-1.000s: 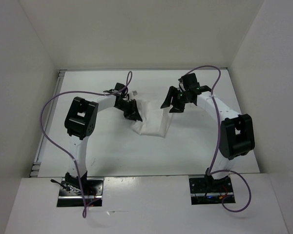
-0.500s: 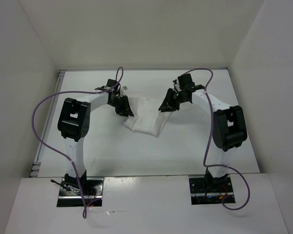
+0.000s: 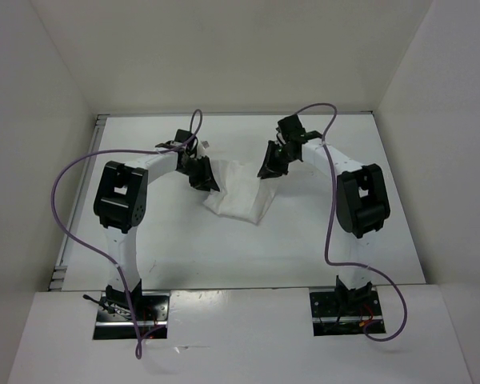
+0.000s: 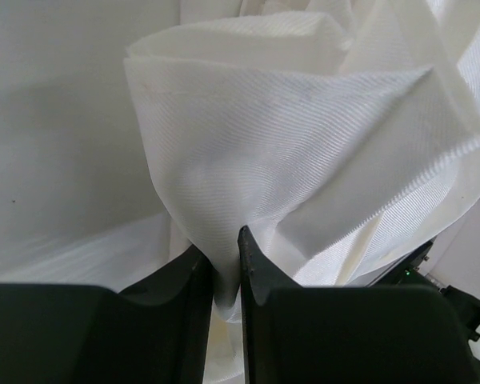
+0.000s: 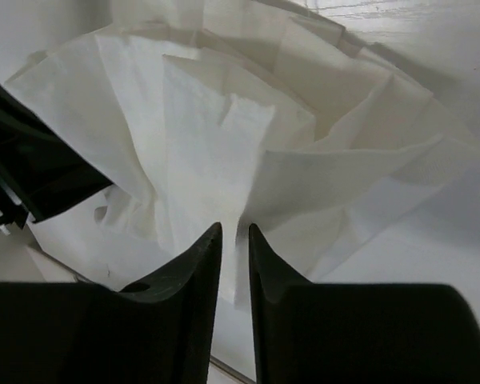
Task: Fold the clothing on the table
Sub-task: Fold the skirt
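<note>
Left gripper point(image 4: 224, 250) clamps a bunched fold of the cloth point(image 3: 238, 198), its jaws nearly together with fabric squeezed between them. The cloth fans out beyond its fingertips toward the other arm. Facing it, the right gripper point(image 5: 234, 234) has its jaws drawn close on a pleat at the opposite edge. Gripping both sides likely lets the pair lift one half over the other. The cloth lies on the table point(image 3: 304, 240), slack between the two hands. Bare surface opens behind both hands, with less room ahead toward the back wall point(image 3: 240, 64).
</note>
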### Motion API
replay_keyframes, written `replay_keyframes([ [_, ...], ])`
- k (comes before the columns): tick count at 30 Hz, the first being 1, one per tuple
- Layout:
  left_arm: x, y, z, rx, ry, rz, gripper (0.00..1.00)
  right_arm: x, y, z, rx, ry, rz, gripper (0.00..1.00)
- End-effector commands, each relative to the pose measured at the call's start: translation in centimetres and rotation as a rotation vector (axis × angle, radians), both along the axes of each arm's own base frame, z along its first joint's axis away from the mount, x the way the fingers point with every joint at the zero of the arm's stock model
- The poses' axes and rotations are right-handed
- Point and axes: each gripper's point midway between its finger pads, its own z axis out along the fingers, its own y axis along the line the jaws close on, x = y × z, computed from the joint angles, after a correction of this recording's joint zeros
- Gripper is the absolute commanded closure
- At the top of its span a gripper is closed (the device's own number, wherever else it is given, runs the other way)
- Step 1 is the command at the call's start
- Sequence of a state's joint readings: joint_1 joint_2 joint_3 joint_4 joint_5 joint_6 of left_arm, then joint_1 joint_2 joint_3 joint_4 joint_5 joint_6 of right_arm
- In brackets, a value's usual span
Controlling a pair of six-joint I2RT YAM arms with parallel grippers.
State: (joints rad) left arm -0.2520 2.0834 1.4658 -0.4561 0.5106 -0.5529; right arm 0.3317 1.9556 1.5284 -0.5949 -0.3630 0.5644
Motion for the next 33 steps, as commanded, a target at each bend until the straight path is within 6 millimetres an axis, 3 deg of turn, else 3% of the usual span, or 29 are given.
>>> replay_keyframes([
  [1, 0.5, -0.3, 2.3, -0.018, -0.053, -0.008, 0.76, -0.3, -0.3, -2.0, -0.072, 0.038, 0.007, 0.77],
  [2, 0.5, -0.3, 2.3, -0.018, -0.053, -0.008, 0.75, -0.2, -0.5, -2.5, -0.086, 0.041, 0.012, 0.85],
  [3, 0.9, 0.0, 2.5, -0.020, -0.062, 0.001, 0.75, -0.8, -0.9, -3.2, -0.107, 0.063, 0.006, 0.99],
  [4, 0.9, 0.0, 2.5, -0.020, -0.062, 0.001, 0.73, -1.2, -1.4, -3.3, -0.124, 0.062, -0.002, 1.00],
  [7, 1.2, -0.1, 2.5, -0.023, -0.058, 0.008, 0.70, -2.1, -3.3, -2.6, -0.179, 0.044, -0.042, 1.00],
  [12, 1.8, 0.1, 2.9, -0.029, -0.070, 0.024, 0.56, -3.1, -7.3, -0.5, -0.249, 0.003, -0.156, 1.00],
  [14, 2.2, 0.5, 3.2, -0.031, -0.079, 0.033, 0.54, -3.7, -7.9, -0.3, -0.267, 0.004, -0.175, 1.00],
  [17, 2.7, 0.4, 2.9, -0.031, -0.078, 0.033, 0.50, -4.6, -9.2, -1.3, -0.290, 0.039, -0.196, 1.00],
  [27, 3.0, 1.4, 1.3, -0.010, -0.048, 0.059, 0.47, -5.6, -10.1, -3.7, -0.339, 0.101, -0.220, 1.00],
  [28, 3.0, 1.4, 1.7, -0.012, -0.057, 0.059, 0.46, -5.5, -9.7, -3.6, -0.322, 0.097, -0.215, 0.99],
  [30, 2.6, 2.1, 2.1, -0.007, -0.053, 0.062, 0.43, -5.0, -9.3, -3.1, -0.285, 0.087, -0.202, 0.79],
  [31, 2.8, 2.0, 3.7, -0.015, -0.087, 0.062, 0.40, -4.7, -9.0, -2.3, -0.263, 0.057, -0.201, 0.71],
  [32, 2.4, 2.1, 4.6, -0.015, -0.103, 0.055, 0.33, -3.8, -8.6, 0.1, -0.219, -0.023, -0.204, 0.64],
  [33, 2.8, 2.7, 7.4, -0.017, -0.171, 0.073, 0.32, -3.4, -8.2, 1.8, -0.188, -0.075, -0.204, 0.56],
])
